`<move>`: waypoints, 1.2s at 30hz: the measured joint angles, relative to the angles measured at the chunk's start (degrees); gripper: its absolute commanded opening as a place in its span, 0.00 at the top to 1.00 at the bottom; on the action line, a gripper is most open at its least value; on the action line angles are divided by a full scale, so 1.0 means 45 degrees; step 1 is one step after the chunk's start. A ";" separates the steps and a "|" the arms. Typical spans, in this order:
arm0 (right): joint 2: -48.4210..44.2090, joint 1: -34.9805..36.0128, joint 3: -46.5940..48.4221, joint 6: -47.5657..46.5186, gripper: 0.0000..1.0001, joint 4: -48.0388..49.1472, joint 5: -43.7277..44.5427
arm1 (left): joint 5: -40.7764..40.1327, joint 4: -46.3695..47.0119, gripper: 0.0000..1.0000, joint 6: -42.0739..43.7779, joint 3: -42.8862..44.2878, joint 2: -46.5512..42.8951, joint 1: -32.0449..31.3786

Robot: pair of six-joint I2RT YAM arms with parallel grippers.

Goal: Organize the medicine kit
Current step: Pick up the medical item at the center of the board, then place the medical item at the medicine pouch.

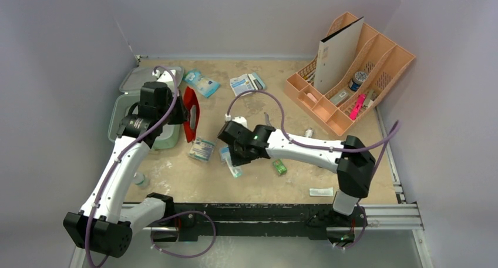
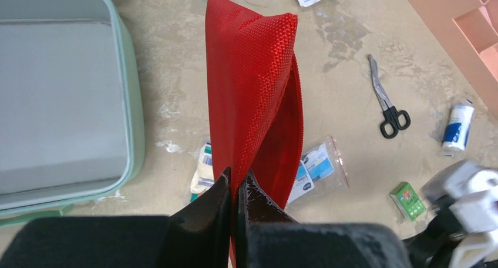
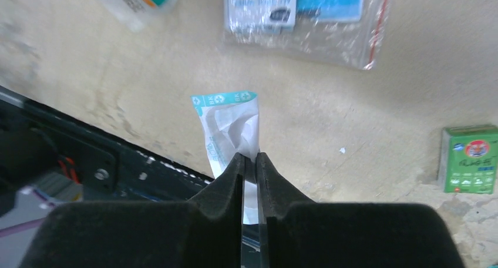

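Top + wrist views; items listed large to small

(a) Table [image 1: 258, 188]: tan, worn top, walled on 3 sides

(b) Medicine kit [image 1: 114, 112]: mint-green case, lid open, at far L of table just beside L arm; in L wrist view its rim [image 2: 135, 121] lies L of the pouch

(c) Peach organizer [image 1: 392, 56]: far R corner, slotted, w/ a white folder [image 1: 339, 47] standing in it

(d) Red pouch [image 2: 252, 86]: mesh fabric, held on edge betw. kit and table centre; L gripper [image 2: 235, 188] pressed together on its near edge

(e) Zip bag [image 3: 305, 21]: clear, red seal strip, blue/white packets inside; flat on table near pouch

(f) Scissors [image 2: 384, 100]: black handles, flat, apart from other items

(g) White sachet [image 3: 232, 124]: teal header; R gripper [image 3: 251, 168] pinches its near end, close to table's front edge

(h) Green box [image 3: 468, 159]: small, flat on table, R of sachet, not touching
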 measured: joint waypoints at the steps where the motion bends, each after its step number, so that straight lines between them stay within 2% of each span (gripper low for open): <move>1: -0.0219 -0.0165 0.0039 0.0005 0.89 0.0078 0.0000 | 0.0131 0.0005 1.00 -0.0005 0.0000 0.0015 0.0000; 9: -0.1545 -0.1035 0.0185 0.0369 0.88 0.1860 0.0126 | 0.1122 0.0301 1.00 -0.0063 -0.0185 0.0199 0.0000; 19: -0.1632 -0.1112 0.0733 0.0918 0.88 0.5445 0.0840 | 0.2312 0.0573 1.00 -0.0194 -0.0214 0.0403 0.0000; 25: -0.0923 -0.1501 0.1715 0.1200 0.87 0.6698 0.1098 | 0.2905 0.0738 1.00 -0.0199 -0.0248 0.0403 0.0000; 31: 0.0102 -0.1778 0.2307 0.1413 0.85 0.7062 0.1175 | 0.3274 0.0865 1.00 -0.0199 -0.0384 0.0403 0.0000; 36: 0.0641 -0.1962 0.2482 0.1671 0.76 0.6917 0.1190 | 0.3342 0.0894 1.00 -0.0204 -0.0393 0.0403 0.0000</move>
